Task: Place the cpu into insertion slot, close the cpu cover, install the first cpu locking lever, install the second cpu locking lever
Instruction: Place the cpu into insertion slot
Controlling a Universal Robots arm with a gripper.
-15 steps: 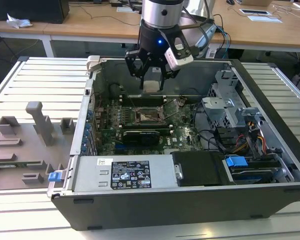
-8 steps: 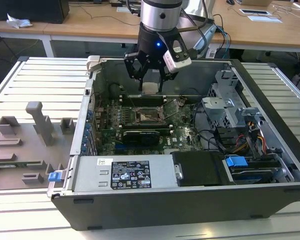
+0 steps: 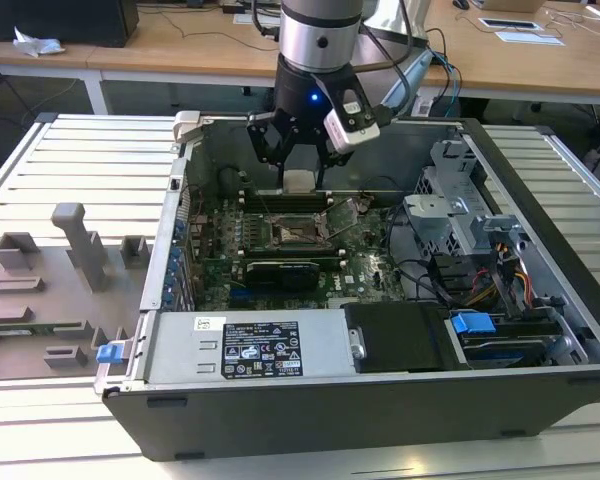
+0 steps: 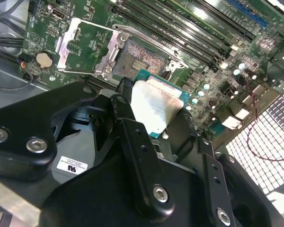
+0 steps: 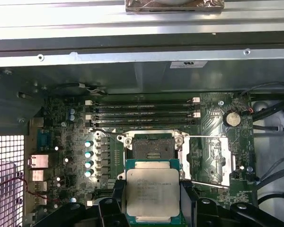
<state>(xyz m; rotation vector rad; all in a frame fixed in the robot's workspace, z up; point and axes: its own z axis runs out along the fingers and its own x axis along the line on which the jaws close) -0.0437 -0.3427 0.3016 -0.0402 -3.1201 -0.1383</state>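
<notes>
My gripper (image 3: 298, 172) is shut on the cpu (image 3: 298, 182), a flat square chip with a silvery top. It hangs above the motherboard, just behind the insertion slot (image 3: 295, 232) in the exterior view. In both wrist views the black fingers (image 5: 114, 201) clamp two opposite edges of the cpu (image 5: 151, 191) (image 4: 156, 106). The insertion slot (image 5: 151, 146) (image 4: 137, 59) lies uncovered, its dark centre bare. The cpu cover (image 5: 226, 163) (image 4: 65, 45) is flipped open beside the slot. Thin wire locking levers (image 5: 206, 183) stand out near the cover.
The open computer case (image 3: 540, 250) encloses the board, with memory slots (image 5: 142, 109) beyond the socket. A drive cage and cables (image 3: 460, 230) sit on the exterior view's right. The power supply (image 3: 260, 350) is at the front. Grey fixtures (image 3: 80, 245) stand on the table.
</notes>
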